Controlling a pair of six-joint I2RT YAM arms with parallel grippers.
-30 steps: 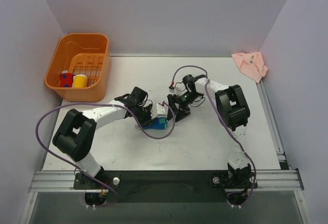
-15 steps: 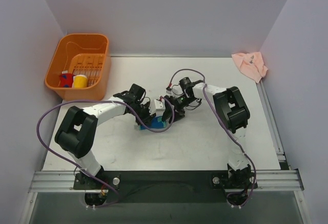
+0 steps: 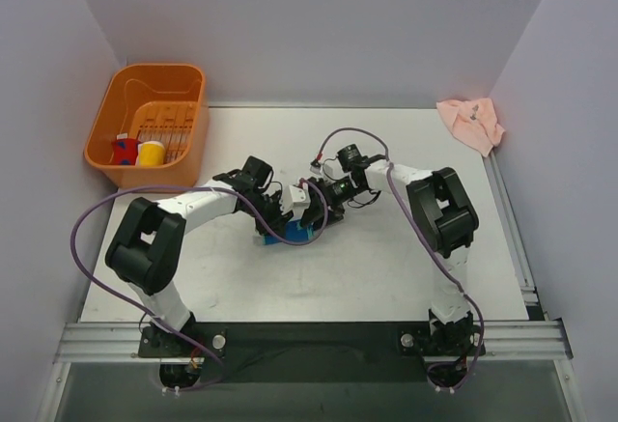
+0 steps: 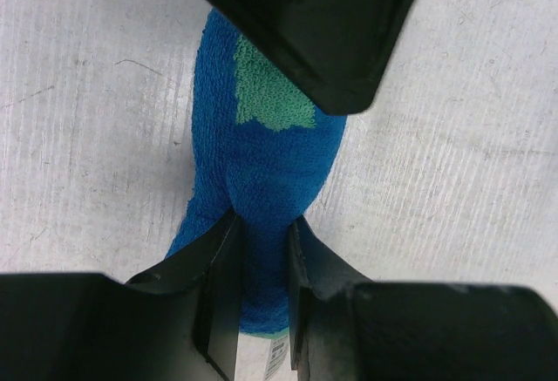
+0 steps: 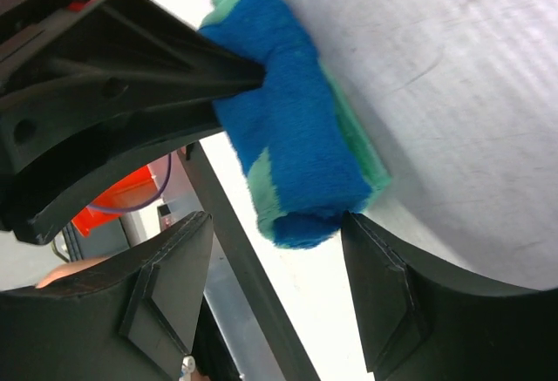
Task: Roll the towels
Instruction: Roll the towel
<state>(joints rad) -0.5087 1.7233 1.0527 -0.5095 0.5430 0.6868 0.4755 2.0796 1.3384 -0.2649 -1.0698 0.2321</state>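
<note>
The green and blue towel (image 3: 294, 235) lies rolled up on the white table, mid-table. My left gripper (image 3: 288, 221) is shut on one end of it; in the left wrist view its fingers (image 4: 218, 276) pinch the blue roll (image 4: 261, 163). My right gripper (image 3: 317, 211) is open at the roll's other end; in the right wrist view the roll (image 5: 292, 150) sits just ahead of the open fingers (image 5: 384, 294), one touching its end. The pale pink towel (image 3: 470, 123) lies crumpled at the far right corner.
An orange basket (image 3: 183, 166) at the far left holds a red item (image 3: 124, 150) and a yellow item (image 3: 150, 153). Purple cables loop from both arms over the table. Walls close in the table on three sides.
The right gripper has moved left, closer to the towel and the left gripper. The left gripper has shifted slightly with the roll still in it.
</note>
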